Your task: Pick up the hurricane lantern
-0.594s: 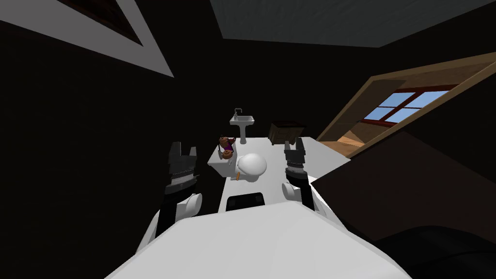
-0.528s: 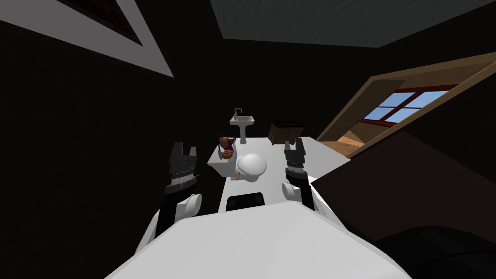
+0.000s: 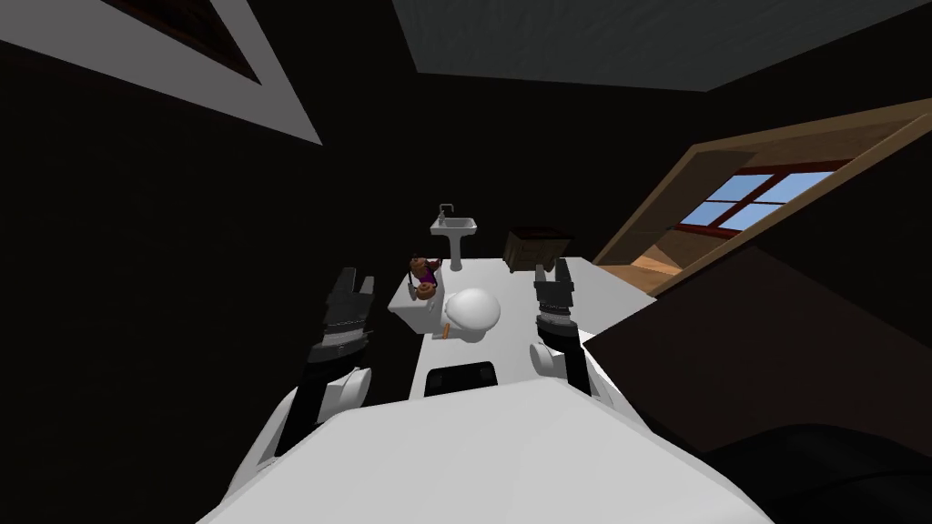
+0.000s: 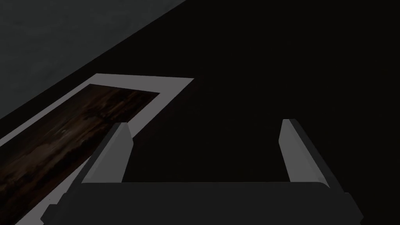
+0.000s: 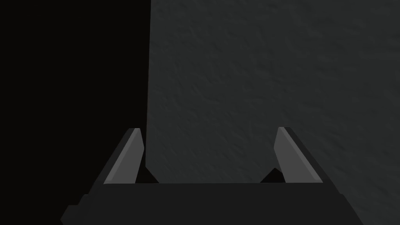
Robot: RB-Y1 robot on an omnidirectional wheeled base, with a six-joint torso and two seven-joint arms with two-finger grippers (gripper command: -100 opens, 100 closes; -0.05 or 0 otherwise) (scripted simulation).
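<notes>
Standing before a toilet [image 3: 464, 327] in a dim bathroom, seemingly within reach of it. Find the lantern [image 3: 423, 277] on top of the toilet's tank [image 3: 410, 314]: small, brown and orange with a purple band, left of the white lid [image 3: 475, 307] and just ahead of the left arm [image 3: 341, 327]. Cannot tell at this range whether it has a handle.

Hold both arms up and forward, one on each side of the toilet, probably as a ready pose for the approach. Hold the left jaws wide apart with nothing between them, not aimed at the lantern. Hold the right jaws spread just as wide and equally empty, at the end of the right arm [image 3: 552, 309], right of the lid.

Judge the left arm the likelier one for the grasp, being on the lantern's side. Would need lowering and turning toward the tank first.

White floor [image 3: 610, 291] around the toilet. Farther off, a pedestal sink [image 3: 452, 232] and a low wooden cabinet [image 3: 537, 246]. Dark walls, and on the right a wood-framed opening with a window [image 3: 746, 196] showing blue.
</notes>
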